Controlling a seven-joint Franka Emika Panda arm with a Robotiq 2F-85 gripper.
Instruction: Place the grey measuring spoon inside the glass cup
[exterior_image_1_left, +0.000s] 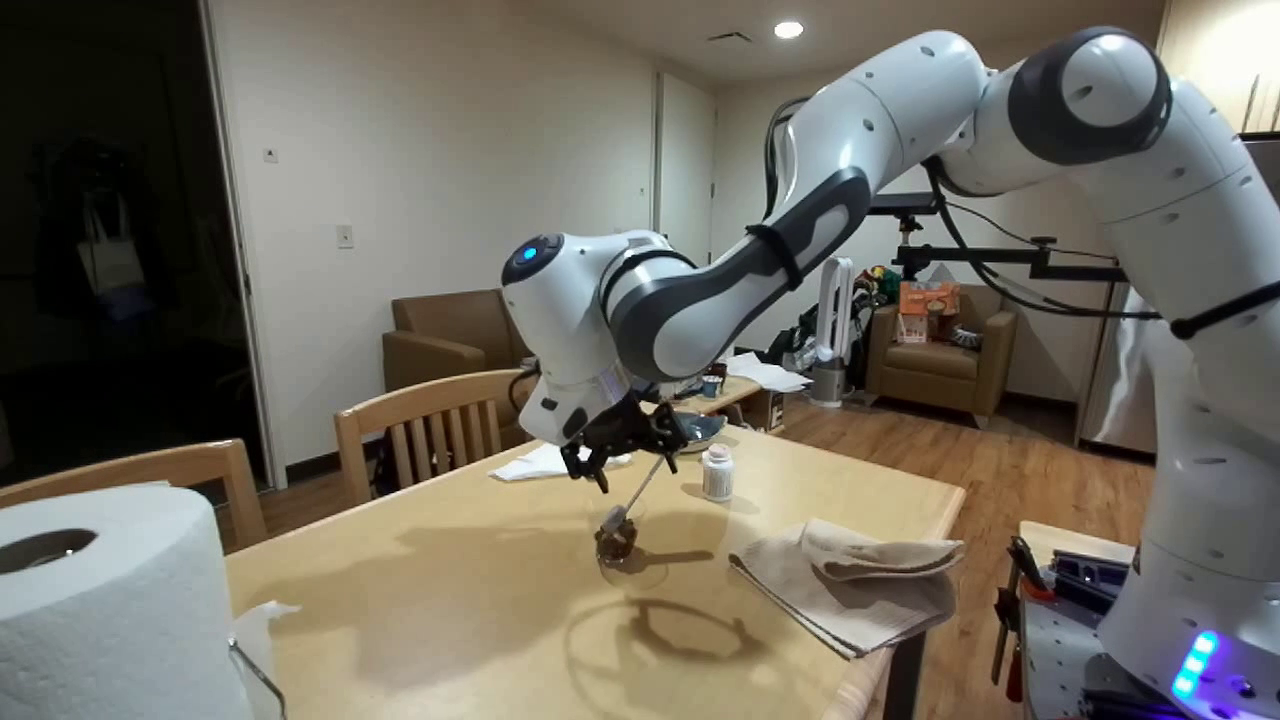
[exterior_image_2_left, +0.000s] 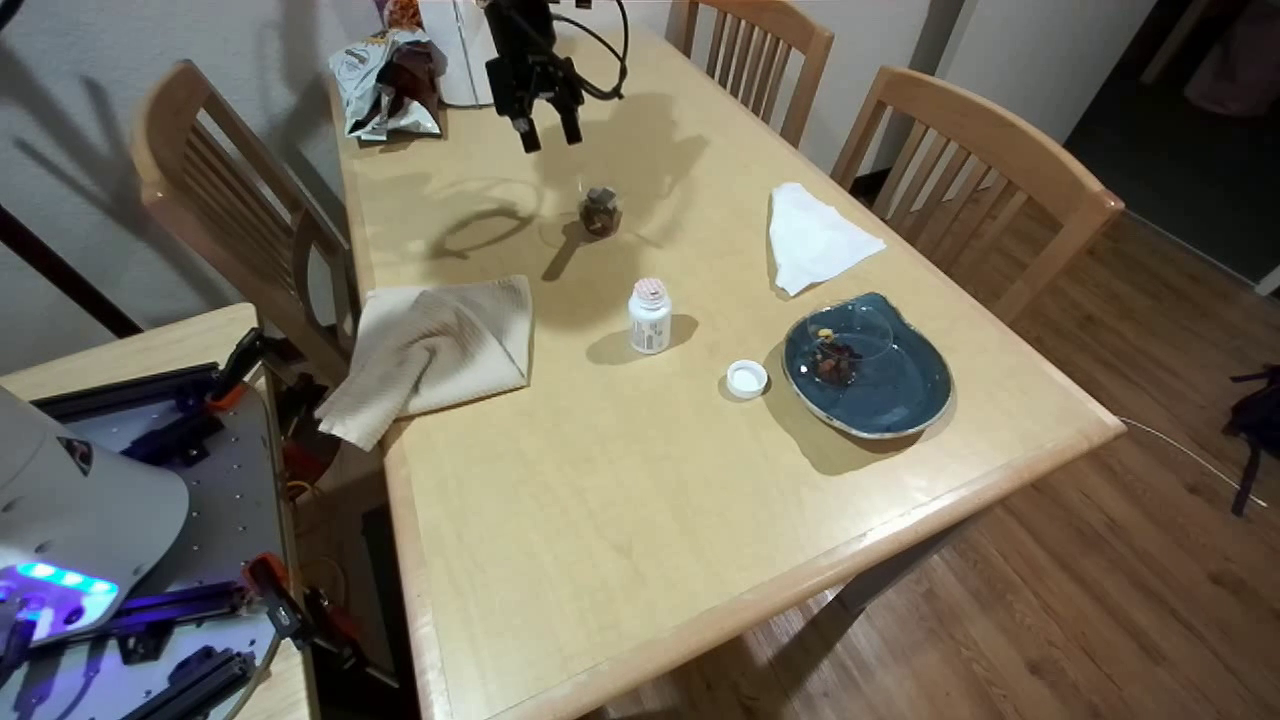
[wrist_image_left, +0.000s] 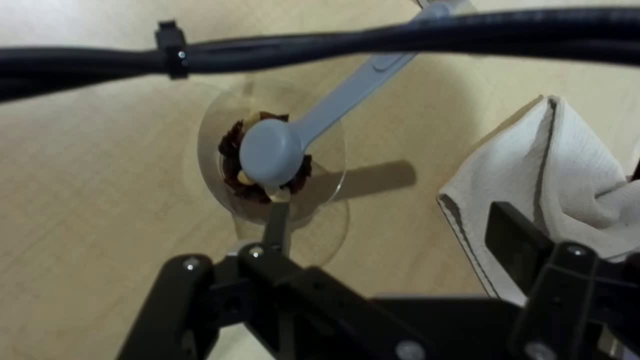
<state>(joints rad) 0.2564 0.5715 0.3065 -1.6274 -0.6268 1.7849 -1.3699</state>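
The grey measuring spoon is leaning in the glass cup, its head over dark pieces, while the gripper is hovering above, spread wide and holding nothing, so the placing is looking finished, only withdrawal seemingly remaining.

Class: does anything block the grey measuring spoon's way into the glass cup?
Nothing visible blocks its mouth: in the wrist view the spoon shows its scoop within the rim of the cup; only dark pieces lie beneath.
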